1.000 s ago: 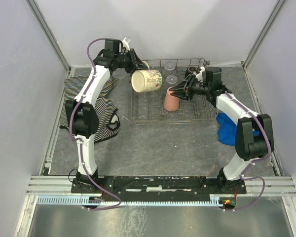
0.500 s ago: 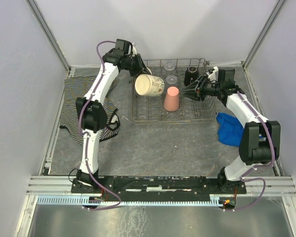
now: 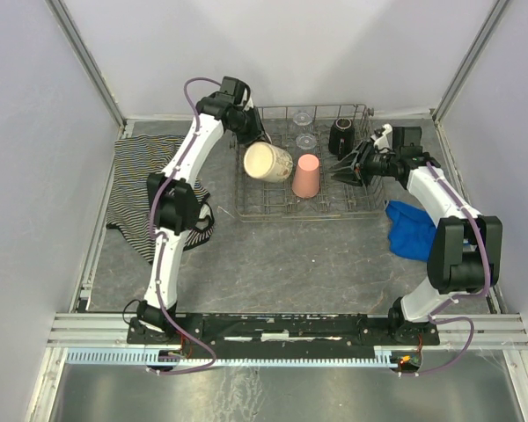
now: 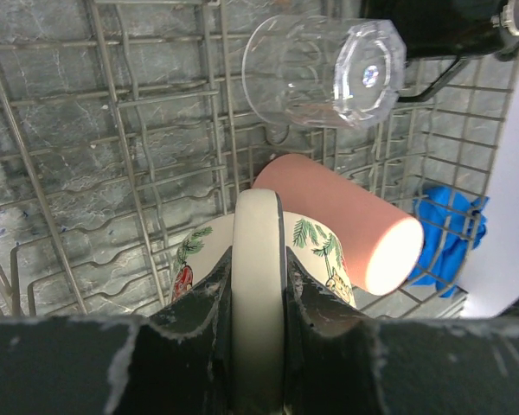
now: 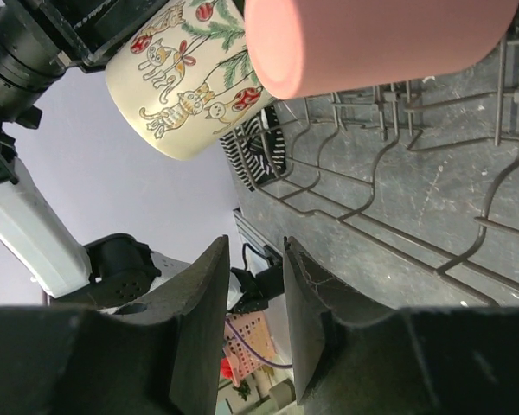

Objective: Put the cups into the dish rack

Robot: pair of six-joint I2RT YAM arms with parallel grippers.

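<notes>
The left jaws hold the cat mug (image 3: 268, 162) by its handle (tipped sideways) over the left end of the dish rack (image 3: 308, 214). The right jaws, a little open, hold nothing.

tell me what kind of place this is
Likely a robot lab cell staged as a dishwashing spot: blank panel walls, two arms bolted to an aluminium rail, a wire dish rack.

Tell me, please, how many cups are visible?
5: floral mug in the left pincer over the dish rack; pink tumbler upside-down in it; two clear glasses behind that; black mug at the rack's back right.
</notes>
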